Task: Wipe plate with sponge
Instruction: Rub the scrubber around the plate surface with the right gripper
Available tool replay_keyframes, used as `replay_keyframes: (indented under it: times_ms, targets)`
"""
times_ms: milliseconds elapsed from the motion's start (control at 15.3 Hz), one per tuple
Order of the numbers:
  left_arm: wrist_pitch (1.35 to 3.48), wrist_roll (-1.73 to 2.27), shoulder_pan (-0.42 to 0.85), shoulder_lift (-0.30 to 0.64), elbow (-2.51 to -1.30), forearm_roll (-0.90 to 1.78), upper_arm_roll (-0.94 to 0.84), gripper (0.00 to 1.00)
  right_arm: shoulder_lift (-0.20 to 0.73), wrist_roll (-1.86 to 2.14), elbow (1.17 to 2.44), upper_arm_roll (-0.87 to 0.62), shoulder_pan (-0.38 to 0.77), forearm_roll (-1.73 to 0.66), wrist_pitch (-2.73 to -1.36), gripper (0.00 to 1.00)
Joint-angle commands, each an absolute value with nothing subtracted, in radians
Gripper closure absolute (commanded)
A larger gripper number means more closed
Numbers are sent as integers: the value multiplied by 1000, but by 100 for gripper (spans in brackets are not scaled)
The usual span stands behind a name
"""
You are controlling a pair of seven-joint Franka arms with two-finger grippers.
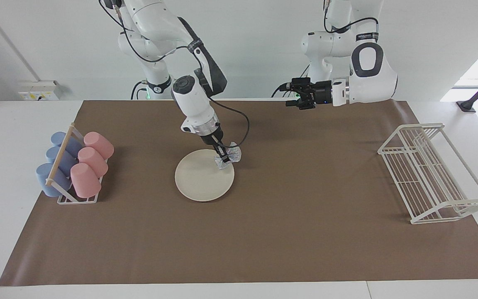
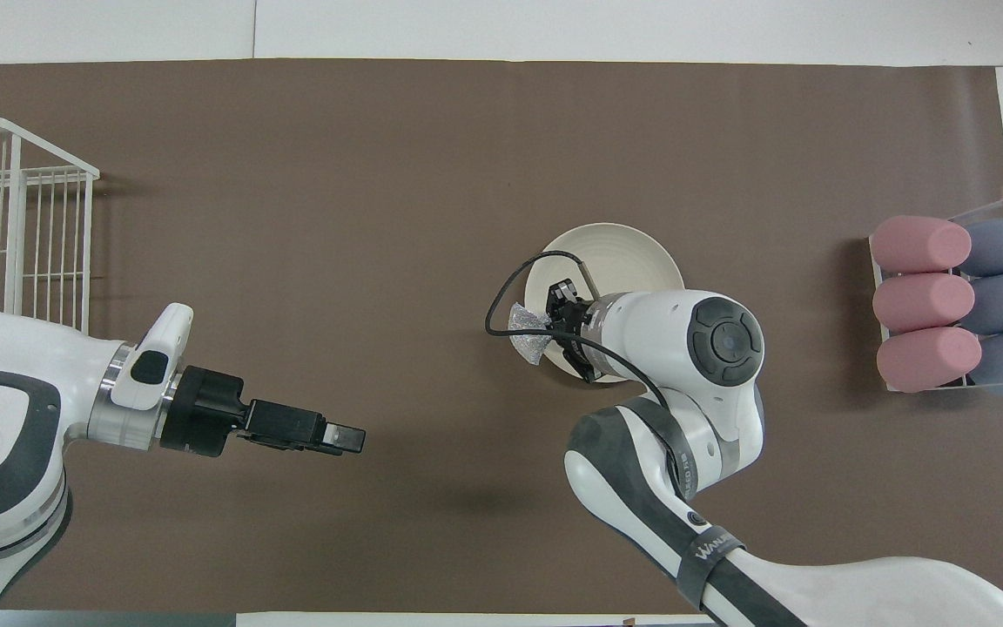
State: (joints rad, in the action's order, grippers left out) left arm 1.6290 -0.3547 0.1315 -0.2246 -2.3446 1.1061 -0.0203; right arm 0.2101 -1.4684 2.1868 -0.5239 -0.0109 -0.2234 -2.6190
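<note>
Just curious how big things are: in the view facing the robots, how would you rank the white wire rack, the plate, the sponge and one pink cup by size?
1. White wire rack
2. Plate
3. Pink cup
4. Sponge, held at the plate's edge; it looks clearly smallest.

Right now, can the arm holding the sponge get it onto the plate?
Probably yes. The right end effector grips the sponge at the plate's rim, nothing lying between them; contact isn't certain.

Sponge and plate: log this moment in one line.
right gripper: shut on sponge, at plate rim | left gripper: open, empty, drawing back
</note>
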Motion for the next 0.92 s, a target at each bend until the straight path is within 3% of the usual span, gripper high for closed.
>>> replay_keyframes:
  times_ms: [0, 589, 851]
  targets:
    - [1699, -325, 118, -241, -2341, 1001, -26, 0, 242, -1385, 2206, -534, -54, -229, -2669, 100]
    - [1871, -272, 121, -229, -2324, 573, -29, 0, 256, -1075, 2272, -532, -198, -229, -2674, 100]
    - [2046, -7, 181, -213, -2332, 370, -46, 0, 256, -965, 2270, -532, -231, -229, -2674, 100]
